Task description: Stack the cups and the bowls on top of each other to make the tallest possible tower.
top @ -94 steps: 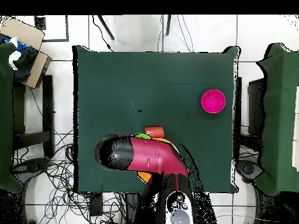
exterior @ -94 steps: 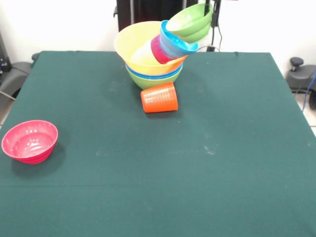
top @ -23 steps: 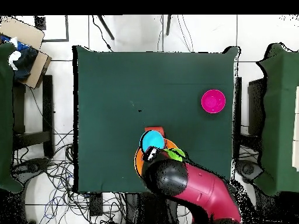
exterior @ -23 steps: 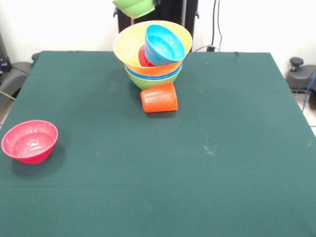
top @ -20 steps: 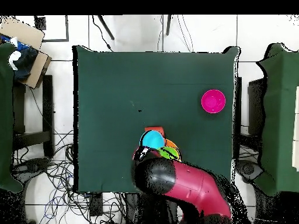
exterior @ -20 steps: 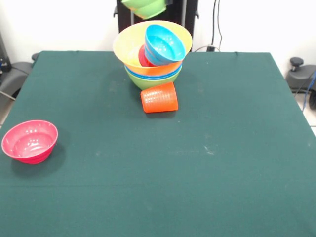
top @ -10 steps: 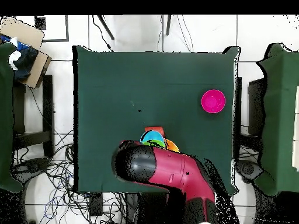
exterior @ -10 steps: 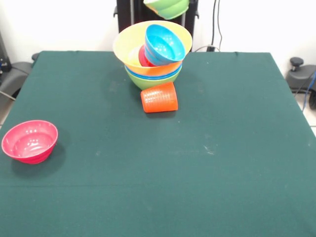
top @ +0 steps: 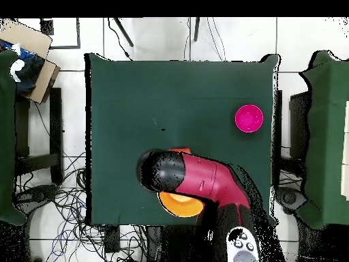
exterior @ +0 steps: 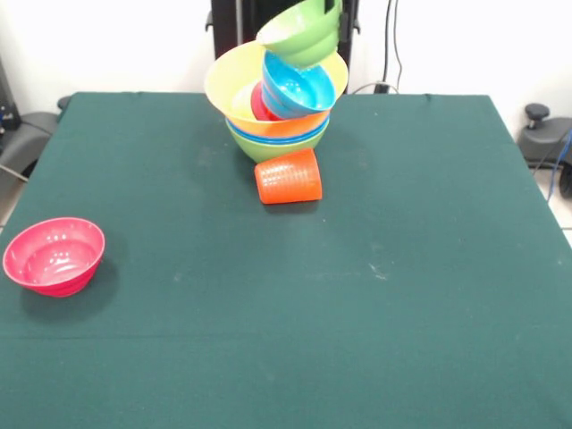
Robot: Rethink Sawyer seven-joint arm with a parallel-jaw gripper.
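A small green bowl [exterior: 301,32] hangs tilted at the front view's top, just above the tower [exterior: 275,98] at the desk's [exterior: 286,295] far middle. The pincer shows at its right rim — it pinches the bowl. In the tower a light-blue bowl [exterior: 298,82] leans on its side, mouth toward the camera. The ribbed orange-red cup [exterior: 289,177] lies sideways, long axis left–right. Overhead, the arm [top: 194,181] covers most of the tower.
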